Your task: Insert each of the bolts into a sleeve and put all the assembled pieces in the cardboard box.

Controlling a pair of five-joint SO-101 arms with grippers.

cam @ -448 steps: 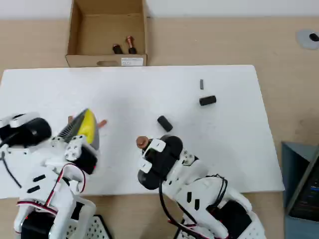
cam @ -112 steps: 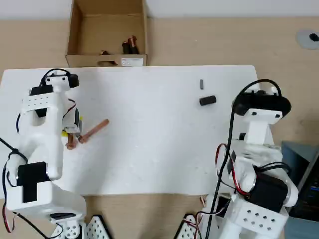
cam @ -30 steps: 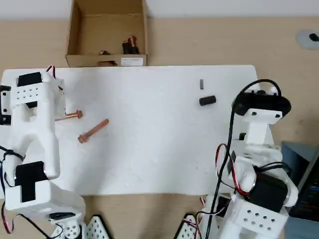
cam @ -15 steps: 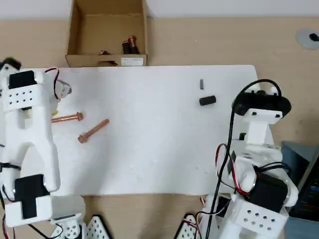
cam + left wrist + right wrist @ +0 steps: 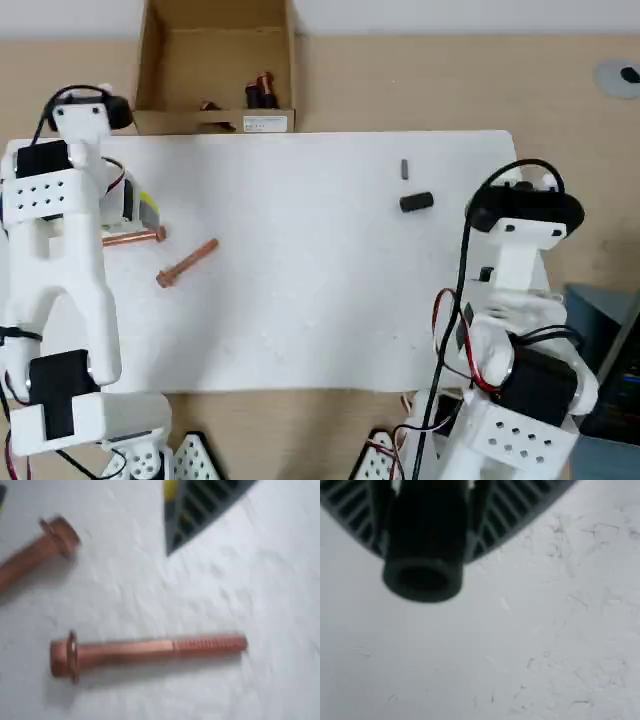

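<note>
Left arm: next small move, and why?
Probably lower the left gripper onto the bolt lying flat beneath it and close on the shank. The bolt rests loose on the white board, the gripper looks open, and the right gripper holds a sleeve, ready for insertion.

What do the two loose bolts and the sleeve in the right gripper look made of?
Full-length bolt and second bolt: apparently metal, copper-coloured, with a faint sheen and cut threads on the first. Sleeve in the right gripper: matte black, no glint; probably plastic or rubber, unclear which.
</note>
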